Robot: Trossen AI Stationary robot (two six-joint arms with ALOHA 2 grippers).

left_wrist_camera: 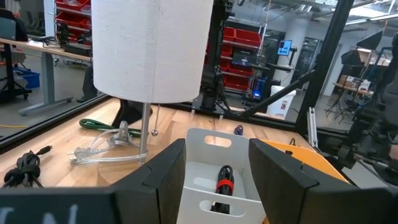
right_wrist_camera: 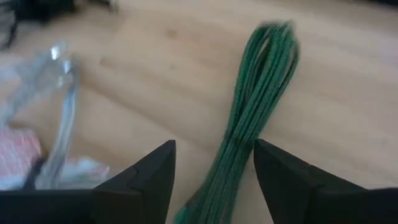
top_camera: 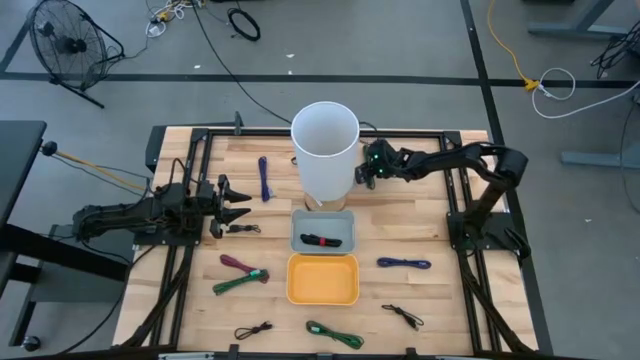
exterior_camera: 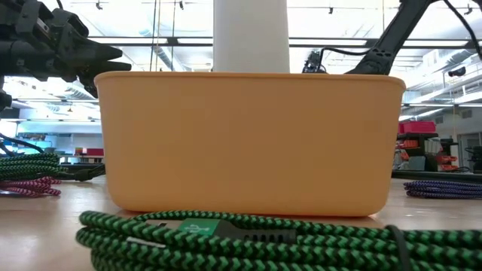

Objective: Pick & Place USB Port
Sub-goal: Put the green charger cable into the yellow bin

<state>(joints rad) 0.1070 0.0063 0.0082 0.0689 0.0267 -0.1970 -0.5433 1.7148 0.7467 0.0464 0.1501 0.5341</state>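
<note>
While the overhead view takes in the whole wooden table (top_camera: 420, 300), it shows two bins in the middle of the frame: a grey bin (top_camera: 323, 232) and, just below it, an orange bin (top_camera: 322, 279). One black cable with a red band (top_camera: 320, 240) lies inside the grey bin. Loose cable bundles on the table number eight from above: two blue ones, at upper left of centre (top_camera: 264, 178) and right of centre (top_camera: 404, 263); a magenta one (top_camera: 235, 263) touching a green one (top_camera: 240, 282) at lower left; another green one (top_camera: 334, 335) at the bottom; and three small black ones (top_camera: 243, 229) (top_camera: 253, 330) (top_camera: 403, 315). A white lampshade (top_camera: 325, 148) stands above the bins.

At centre left, the left gripper (top_camera: 232, 203) has its fingers spread, hovering near the small black cable. Its wrist view looks between those parted fingers at the grey bin (left_wrist_camera: 214, 186) and the banded cable (left_wrist_camera: 222, 186) in it, plus the lamp's stand, which the overhead view hides under the shade.

Right of the shade, the right gripper (top_camera: 362, 172) reaches toward the lamp. Its wrist view reveals a ninth bundle, a green cable (right_wrist_camera: 252, 118), lying on the wood between its spread fingers.

From table height, the orange bin (exterior_camera: 248, 143) fills the frame with a green cable (exterior_camera: 226, 237) in front; the grey bin is hidden behind it.
</note>
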